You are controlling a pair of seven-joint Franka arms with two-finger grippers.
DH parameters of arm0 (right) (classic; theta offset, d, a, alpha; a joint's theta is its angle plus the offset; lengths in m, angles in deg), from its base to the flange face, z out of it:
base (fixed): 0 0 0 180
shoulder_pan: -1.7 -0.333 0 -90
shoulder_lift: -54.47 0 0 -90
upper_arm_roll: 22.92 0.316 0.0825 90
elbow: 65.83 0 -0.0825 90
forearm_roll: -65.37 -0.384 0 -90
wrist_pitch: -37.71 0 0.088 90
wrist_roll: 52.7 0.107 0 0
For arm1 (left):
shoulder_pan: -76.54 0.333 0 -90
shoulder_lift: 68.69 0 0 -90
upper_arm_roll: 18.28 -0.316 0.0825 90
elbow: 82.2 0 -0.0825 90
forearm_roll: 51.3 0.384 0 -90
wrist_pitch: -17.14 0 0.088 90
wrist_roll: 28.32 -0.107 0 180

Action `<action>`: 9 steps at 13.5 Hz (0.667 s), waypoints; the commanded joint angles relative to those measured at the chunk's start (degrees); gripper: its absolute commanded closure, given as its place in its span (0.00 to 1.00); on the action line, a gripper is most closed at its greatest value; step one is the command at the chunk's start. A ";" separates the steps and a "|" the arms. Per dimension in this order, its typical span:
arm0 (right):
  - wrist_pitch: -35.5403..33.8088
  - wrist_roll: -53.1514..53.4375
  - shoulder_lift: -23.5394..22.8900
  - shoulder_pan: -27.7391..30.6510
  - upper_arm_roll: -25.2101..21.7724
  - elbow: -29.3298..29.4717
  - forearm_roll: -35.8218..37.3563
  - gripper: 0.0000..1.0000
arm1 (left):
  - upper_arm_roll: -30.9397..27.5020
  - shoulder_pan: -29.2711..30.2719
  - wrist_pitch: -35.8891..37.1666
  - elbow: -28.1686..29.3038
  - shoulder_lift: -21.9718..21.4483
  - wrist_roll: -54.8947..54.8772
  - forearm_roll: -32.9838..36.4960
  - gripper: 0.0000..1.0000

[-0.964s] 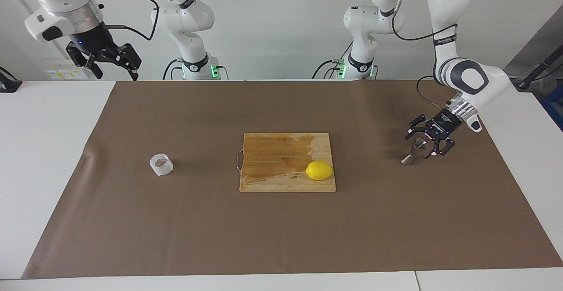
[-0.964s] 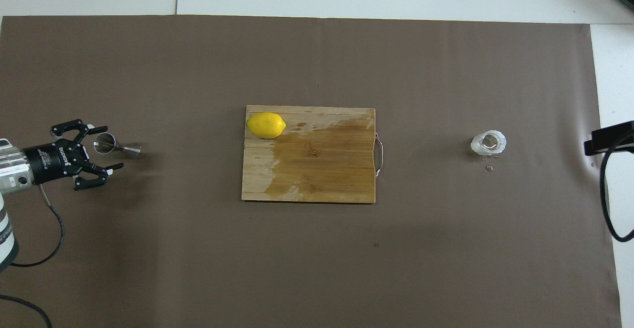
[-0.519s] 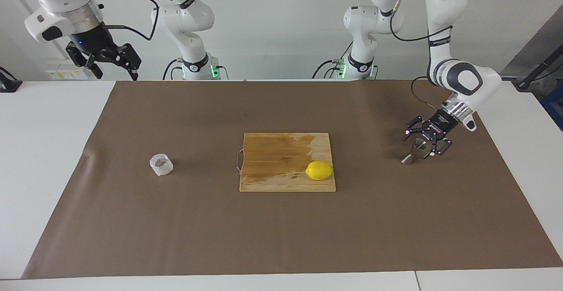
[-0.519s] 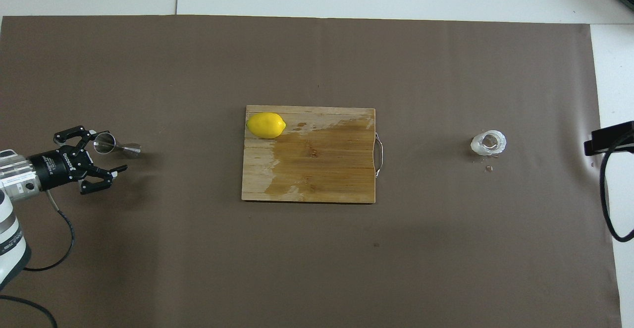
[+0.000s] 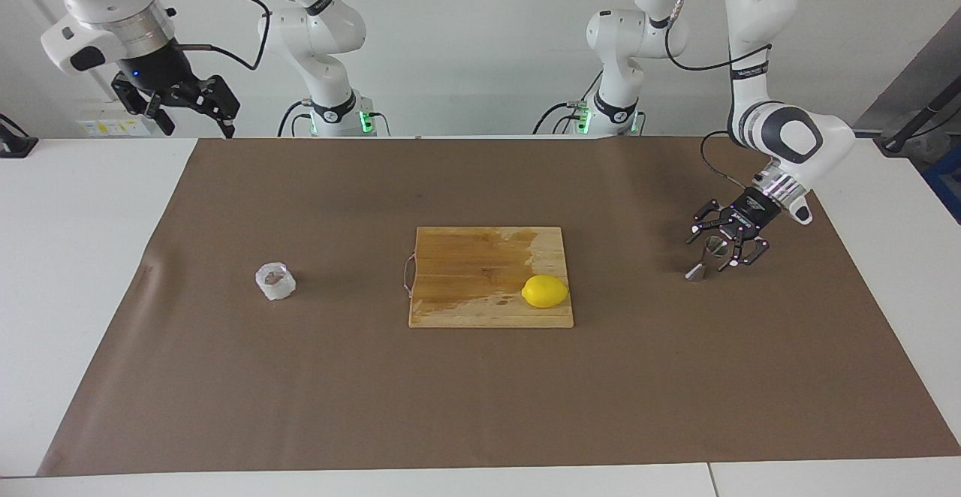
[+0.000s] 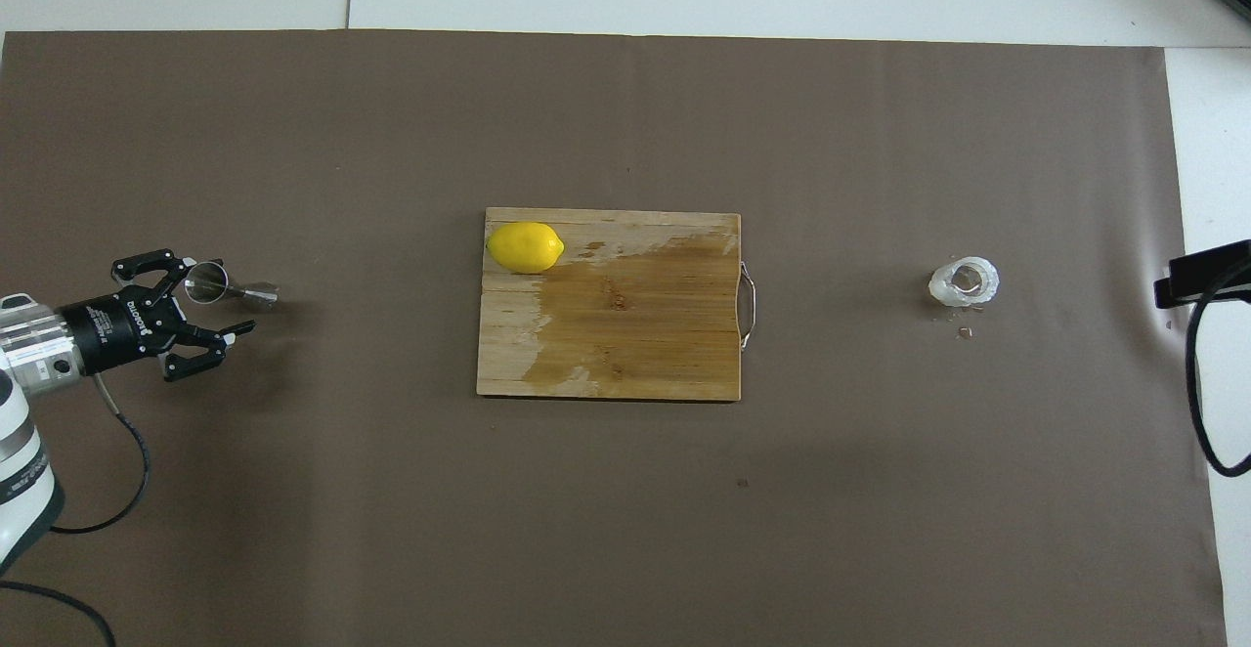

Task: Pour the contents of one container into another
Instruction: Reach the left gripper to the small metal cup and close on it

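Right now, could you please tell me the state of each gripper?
Left gripper: open, fingers either side of the steel jigger, holding nothing yet.
Right gripper: open, empty, waiting.

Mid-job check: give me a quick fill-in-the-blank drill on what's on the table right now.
1. The lemon lies on the ____ board.
2. The left gripper is at the steel ____.
3. The clear cup stands toward the ____ arm's end of the table.

Missing words: cutting; jigger; right
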 commanded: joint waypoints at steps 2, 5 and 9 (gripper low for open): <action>0.55 0.32 1.38 0.55 0.23 -1.72 -0.33 0.00 | -0.10 -0.81 -0.26 0.80 -1.09 0.22 -1.27 0.12; 0.55 0.31 1.38 0.55 0.23 -1.72 -0.33 0.00 | -0.10 -0.81 0.80 0.53 -1.09 0.22 -1.35 0.13; 0.55 0.23 1.47 0.63 0.23 -1.81 -0.33 0.00 | -0.19 -0.72 2.03 0.18 -1.09 0.40 -1.35 0.27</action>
